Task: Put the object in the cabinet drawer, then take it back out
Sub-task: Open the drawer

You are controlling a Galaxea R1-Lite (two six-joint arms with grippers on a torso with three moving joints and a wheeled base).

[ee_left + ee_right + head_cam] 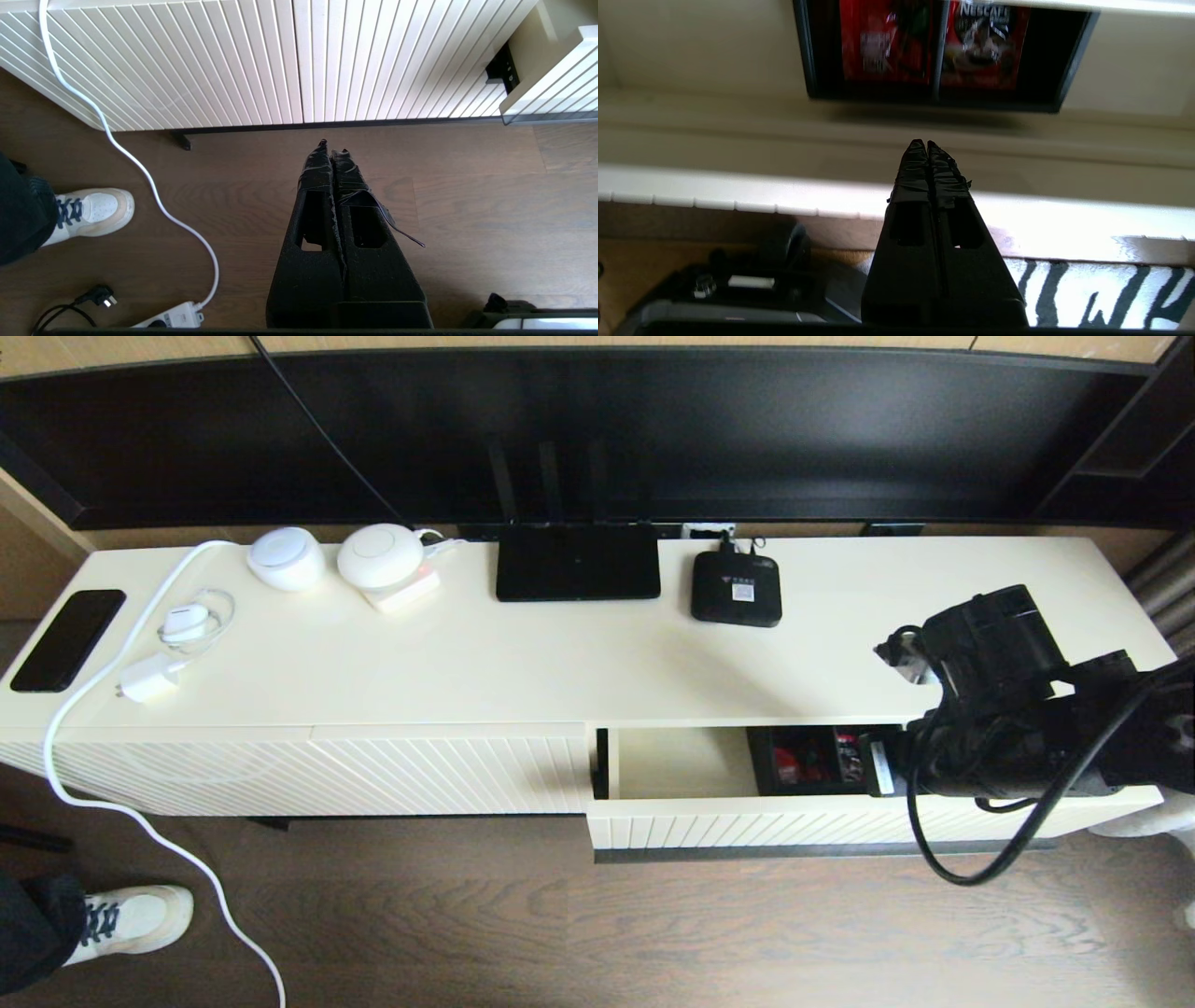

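The black organiser box [810, 761] with red packets lies inside the pulled-out cabinet drawer [672, 765], around the middle of its width. The right wrist view shows the box [938, 51] on the cream drawer floor, beyond the fingertips. My right gripper [927, 142] is shut and empty, hovering over the drawer's front edge [738, 193], apart from the box. In the head view the right arm [1008, 709] hides the drawer's right end. My left gripper [332, 145] is shut and empty, low over the wooden floor in front of the cabinet.
On the cabinet top stand a black router [577, 563], a small black device [736, 588], two white round units [286, 558], a charger with cable [149, 679] and a phone [67, 639]. A person's shoe [131, 919] is on the floor at the left.
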